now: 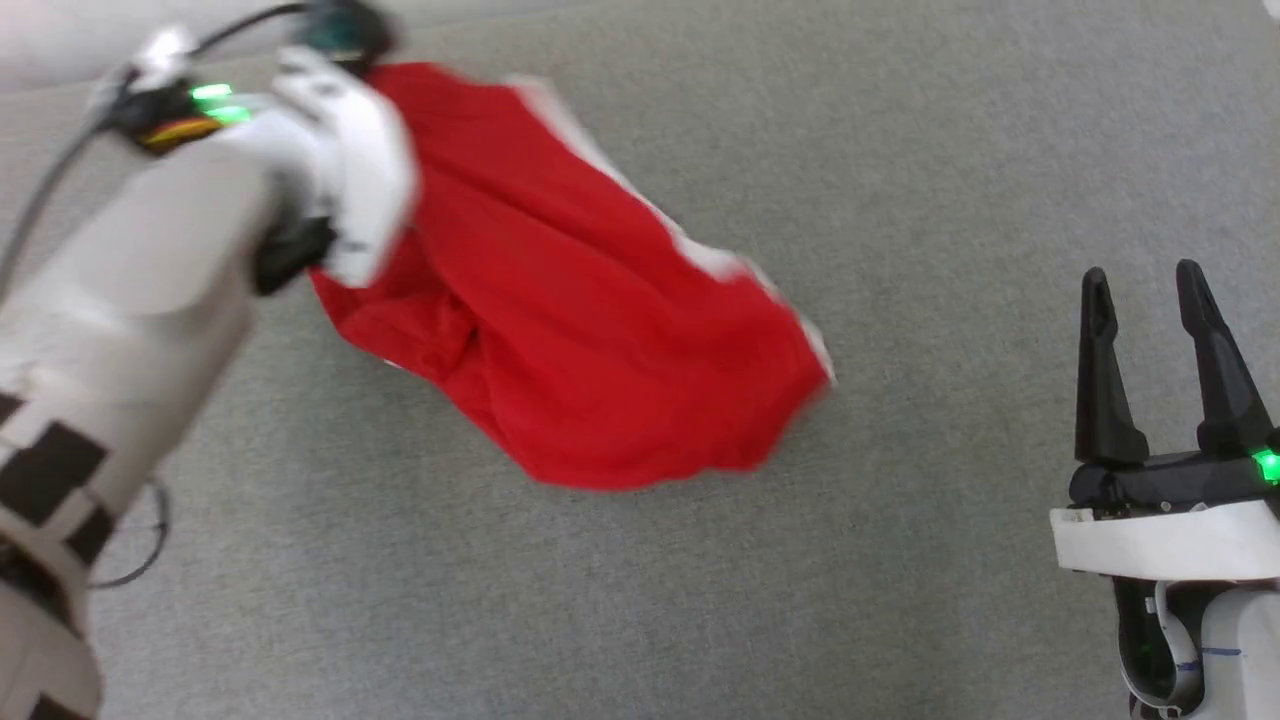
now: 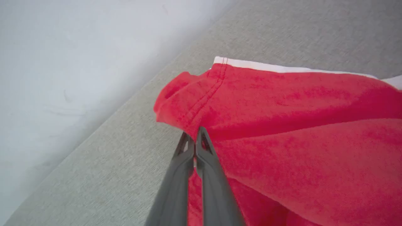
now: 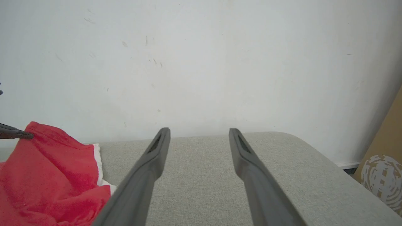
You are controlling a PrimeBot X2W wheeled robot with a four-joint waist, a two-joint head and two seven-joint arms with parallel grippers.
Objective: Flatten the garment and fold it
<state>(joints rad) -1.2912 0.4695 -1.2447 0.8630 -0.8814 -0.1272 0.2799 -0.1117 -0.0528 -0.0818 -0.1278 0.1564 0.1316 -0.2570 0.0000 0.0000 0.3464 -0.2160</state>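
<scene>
While the left fingers (image 2: 208, 163) clamp the garment (image 1: 560, 330), flattening seems begun. The spread right fingers (image 1: 1100, 380) should next take another corner.

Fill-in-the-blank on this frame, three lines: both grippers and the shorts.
1. The left gripper is ____ on a raised fold of the shorts.
2. The right gripper stands ____, touching nothing.
3. The edge trim of the red shorts is ____.
Missing words: shut; open; white.
</scene>
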